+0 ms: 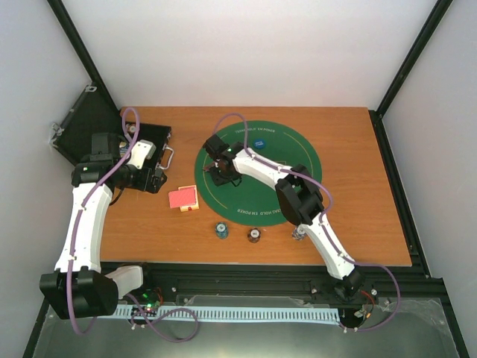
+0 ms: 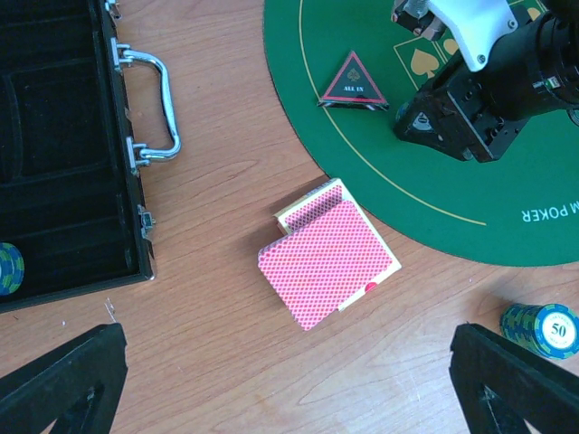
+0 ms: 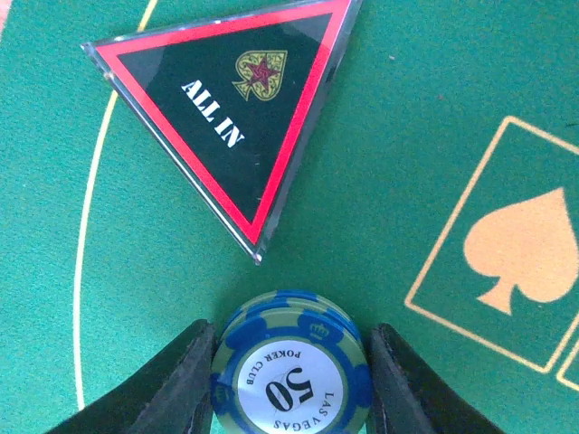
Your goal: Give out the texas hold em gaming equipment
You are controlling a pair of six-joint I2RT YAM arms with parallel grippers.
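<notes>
- Pinching a blue 50 chip [image 3: 291, 380] in the right claw [image 3: 289, 339], one finger pressed on each side of the rim. Looks more like a short stack than one piece, but cannot say for sure.
- Held over the green mat [image 3: 434, 108], just beside the lower corner of the All In marker [image 3: 226, 108]. Cannot tell if resting on the felt or a little above it.
- Probably setting this chip at one player's place, with most of the sharing not yet done.
- To do it well: bring it down straight and level until it sits on the felt, then open the fingers only a little, so as not to tip it.
- Lift straight up before going sideways.
- Keep off the marker corner; so near that a small drift would likely push it.
- Spread wide and gripping nothing at the left claw [image 2: 288, 362], which hangs above the wood, near the cards [image 2: 330, 253].
- Note the cards lying red backs up on the wood between the case [image 2: 63, 163] and the mat edge, apart from both. Upper part shifted off what lies under it, so likely to slide when gripped.
- Note three more stacks [image 1: 221, 230] on the wood near the front edge, one partly hidden behind the right arm [image 1: 320, 231], and another chip inside the case.
- Leave alone the blue button [image 1: 258, 143] at the far part of the mat, well apart from the claw.
- Mind the right arm reaching across the mat: it covers part of the felt from above and sits close to the front stacks.
</notes>
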